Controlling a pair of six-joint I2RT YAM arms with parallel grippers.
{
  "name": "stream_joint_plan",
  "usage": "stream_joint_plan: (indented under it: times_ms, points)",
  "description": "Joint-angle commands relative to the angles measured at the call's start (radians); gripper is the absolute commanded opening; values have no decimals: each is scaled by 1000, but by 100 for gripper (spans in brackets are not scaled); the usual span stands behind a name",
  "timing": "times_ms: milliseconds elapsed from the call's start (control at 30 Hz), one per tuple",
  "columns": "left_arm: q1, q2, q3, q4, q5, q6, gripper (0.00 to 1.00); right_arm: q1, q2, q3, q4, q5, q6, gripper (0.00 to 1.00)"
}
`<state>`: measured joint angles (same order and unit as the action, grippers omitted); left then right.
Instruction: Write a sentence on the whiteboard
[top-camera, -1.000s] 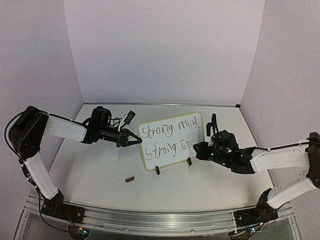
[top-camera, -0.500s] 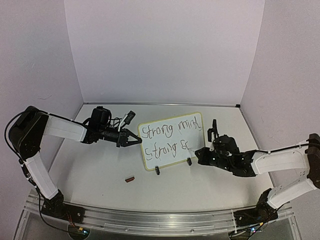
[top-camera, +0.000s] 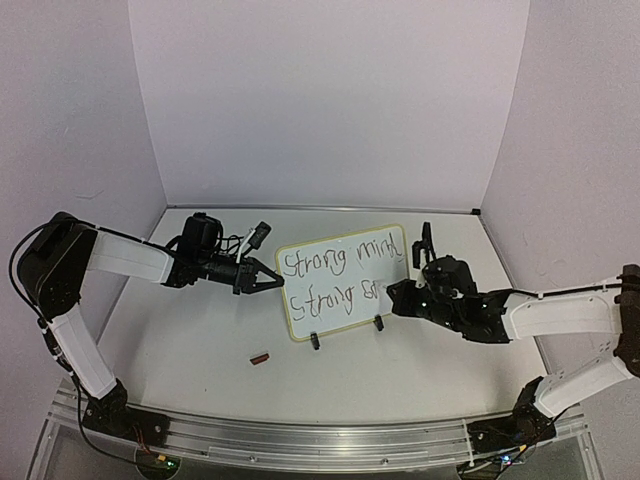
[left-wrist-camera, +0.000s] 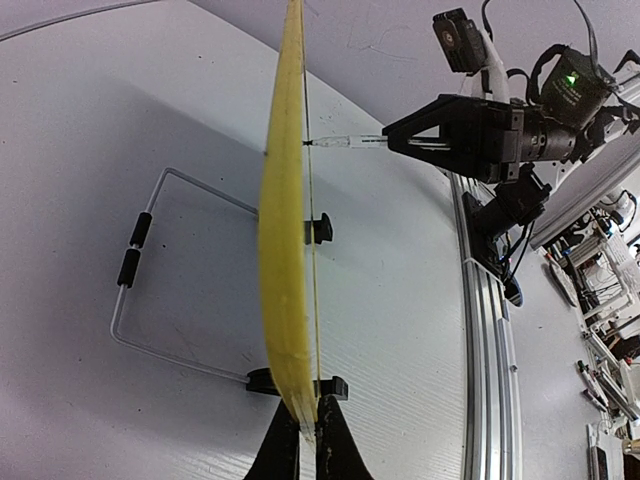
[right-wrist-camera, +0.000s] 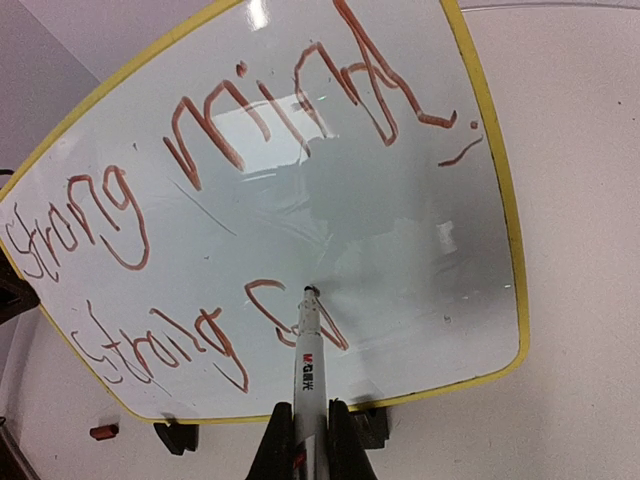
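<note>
second line under way, last word just begun

my left end effector (top-camera: 268, 283) is pinched shut on the left edge of the whiteboard (top-camera: 345, 320), one finger on each side of the yellow frame. i hold it there so the board does not slide or tip back when the pen pushes on it. the board stands tilted on its wire stand (left-wrist-camera: 128, 268) in the middle of the bench (top-camera: 200, 340).

my right end effector (right-wrist-camera: 305, 420) is clamped on the marker (right-wrist-camera: 308, 350). the pen tip touches the board in the lower line.

the sentence (top-camera: 340, 262) says "strong mind" on top and "strong s" below, so i think one word is left to finish.

a small red-brown bit (top-camera: 260, 357), maybe the pen cap, lies on the bench in front of the board. i see no box or bowl in these views.
</note>
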<state>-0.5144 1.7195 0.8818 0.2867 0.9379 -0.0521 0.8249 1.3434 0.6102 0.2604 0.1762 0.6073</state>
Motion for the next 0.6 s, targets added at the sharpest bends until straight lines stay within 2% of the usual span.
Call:
stream_joint_plan:
  times_ms: [0,367,567]
  points:
    - [-10,-12,-13,-43,-29,46,0,-3,15,50,-6,35,-32,0]
    - [-10,-8,-11,-43,-29,46,0,-4,-90,-25,-18,50,4,0]
    - [-10,-6,-10,-43,-28,46,0,-4,-58,-25,-28,63,6,0]
